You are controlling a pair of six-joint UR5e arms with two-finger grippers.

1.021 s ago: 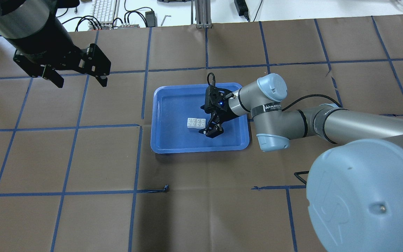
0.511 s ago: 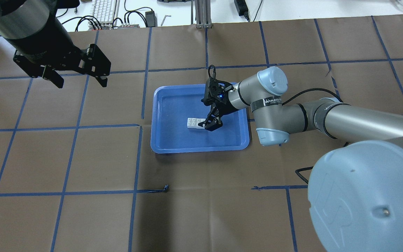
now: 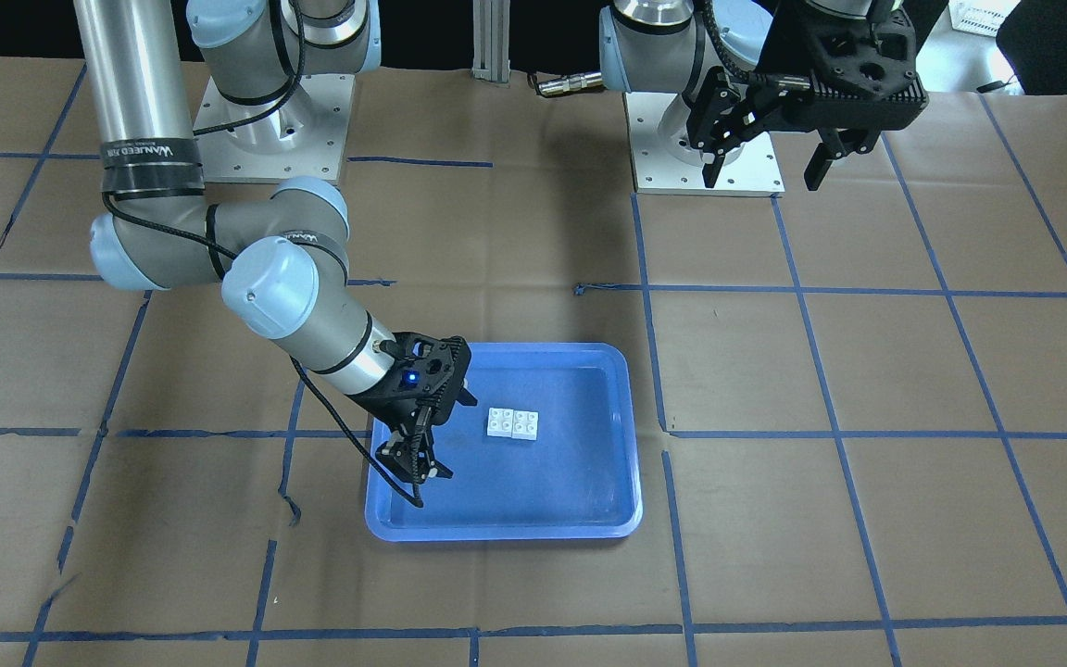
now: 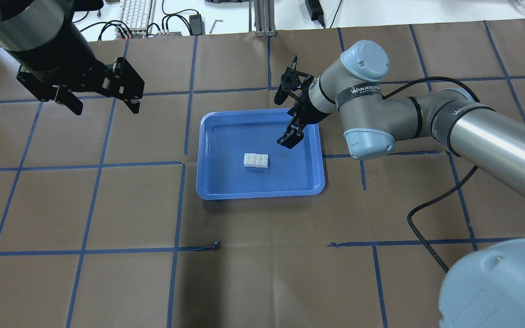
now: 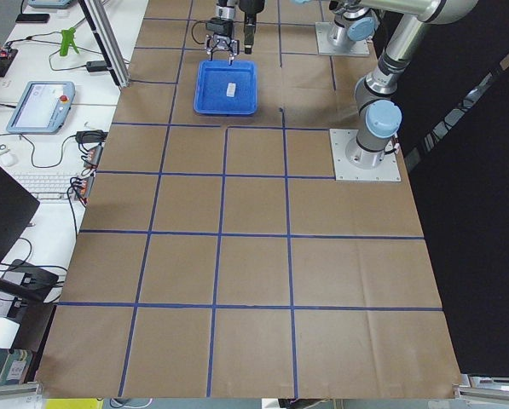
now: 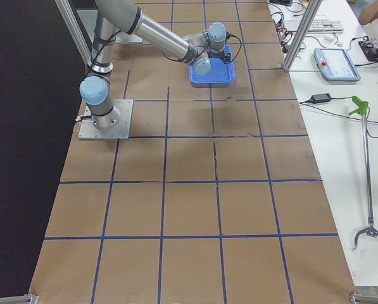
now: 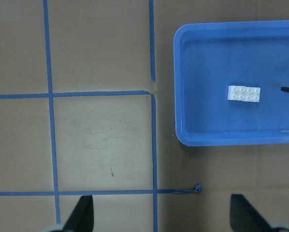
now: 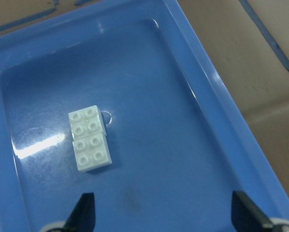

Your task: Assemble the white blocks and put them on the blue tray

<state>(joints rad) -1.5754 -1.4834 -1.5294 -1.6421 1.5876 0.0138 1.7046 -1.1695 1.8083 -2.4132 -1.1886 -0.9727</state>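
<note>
The two white blocks [image 4: 255,160] lie joined side by side, studs up, in the middle of the blue tray [image 4: 230,136]. They also show in the front view [image 3: 512,423], the left wrist view [image 7: 244,94] and the right wrist view [image 8: 90,138]. My right gripper [image 4: 290,135] is open and empty above the tray's far right part, apart from the blocks; in the front view it [image 3: 408,463] hangs over the tray [image 3: 580,482]. My left gripper [image 4: 105,107] is open and empty, high over the table's far left [image 3: 763,171].
The table is covered in brown paper with a blue tape grid. A loose tape scrap [image 4: 217,245] lies in front of the tray. A keyboard [image 4: 136,13], cables and a metal post [image 4: 262,20] stand past the far edge. Both arm bases [image 3: 700,148] are at the robot's side.
My right gripper has lifted and drawn back from the right end of the blocks toward the tray's far right corner. The blocks stay in place. The left arm has not moved.
</note>
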